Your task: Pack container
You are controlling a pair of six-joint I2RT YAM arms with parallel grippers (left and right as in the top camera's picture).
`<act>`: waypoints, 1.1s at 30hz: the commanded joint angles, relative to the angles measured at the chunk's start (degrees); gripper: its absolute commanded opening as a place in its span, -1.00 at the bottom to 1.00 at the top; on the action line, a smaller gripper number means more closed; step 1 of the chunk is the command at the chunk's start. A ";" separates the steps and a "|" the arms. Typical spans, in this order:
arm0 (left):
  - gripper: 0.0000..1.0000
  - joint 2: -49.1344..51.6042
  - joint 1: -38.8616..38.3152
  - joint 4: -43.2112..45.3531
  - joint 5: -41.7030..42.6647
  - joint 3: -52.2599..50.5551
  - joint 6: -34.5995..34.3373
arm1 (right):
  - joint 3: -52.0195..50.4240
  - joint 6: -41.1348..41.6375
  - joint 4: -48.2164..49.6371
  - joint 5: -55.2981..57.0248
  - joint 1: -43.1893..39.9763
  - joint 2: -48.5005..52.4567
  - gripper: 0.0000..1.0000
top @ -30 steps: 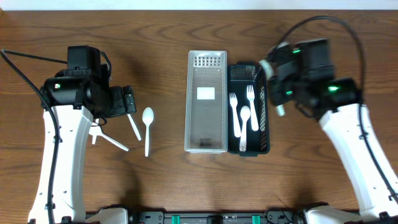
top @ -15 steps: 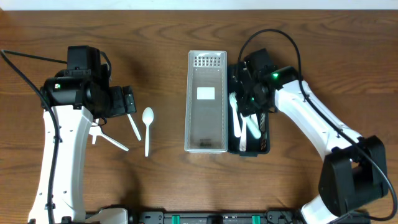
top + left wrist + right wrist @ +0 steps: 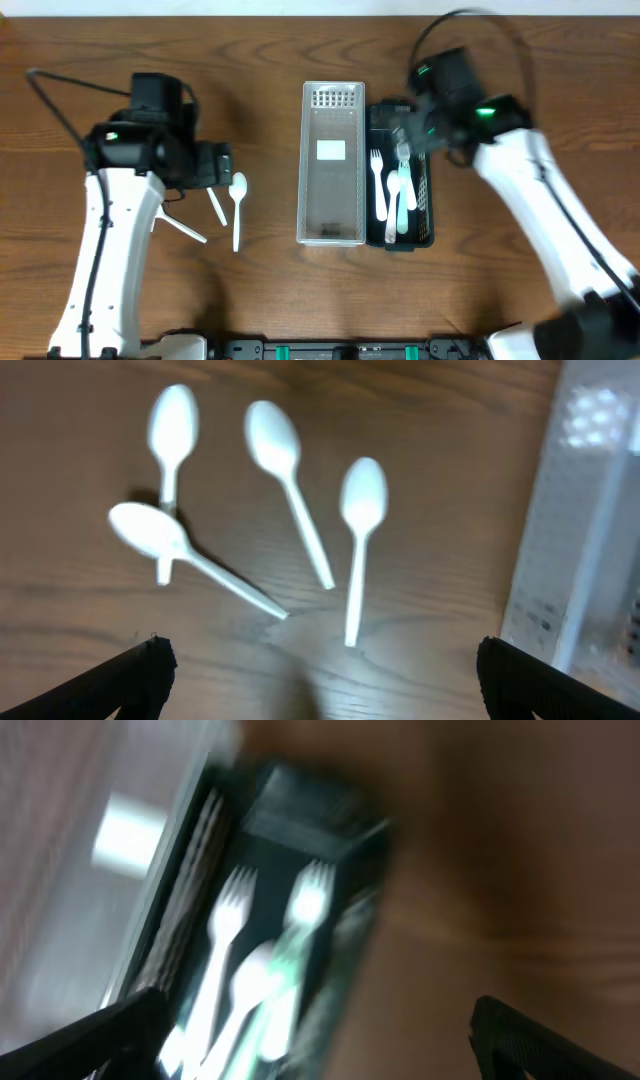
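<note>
**Packing in progress, nothing in either grip**

Overhead first. The black container sits right of centre on the table, touching the long side of the clear tray. Two forks and a spoon lie lengthwise inside it. The clear tray holds no cutlery. The right gripper hangs over the container's far end, and from up here its fingers are hard to read. Over on the left, the left gripper hovers above the loose spoons, which are scattered on the wood well apart from both trays.

Left wrist camera now. Four white spoons are spread out below, bowls pointing away, and the two furthest left cross each other. The clear tray's wall shows at the right edge. The left gripper has its fingertips at opposite corners of the picture, wide apart, with nothing between them.

Right wrist camera, and it's a blurry one. The black container is below with the forks pale against its floor, and a spoon-like shape lies just beside them. The clear tray is alongside on the left. The right gripper has its fingers spread wide, carrying nothing.
</note>
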 commanded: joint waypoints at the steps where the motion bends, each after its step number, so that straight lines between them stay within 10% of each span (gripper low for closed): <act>1: 0.96 4.31 -2.25 0.42 -0.48 1.05 0.83 | 1.97 -0.72 -0.55 5.44 -5.33 -4.76 0.99; 11: 0.96 17.03 -2.40 5.35 2.58 -4.28 -0.13 | 1.51 1.51 -3.30 -3.56 -18.21 -4.50 0.99; 33: 0.97 24.70 -3.10 18.29 3.37 -13.14 4.37 | 0.70 1.49 -3.41 -3.54 -18.56 -4.44 0.98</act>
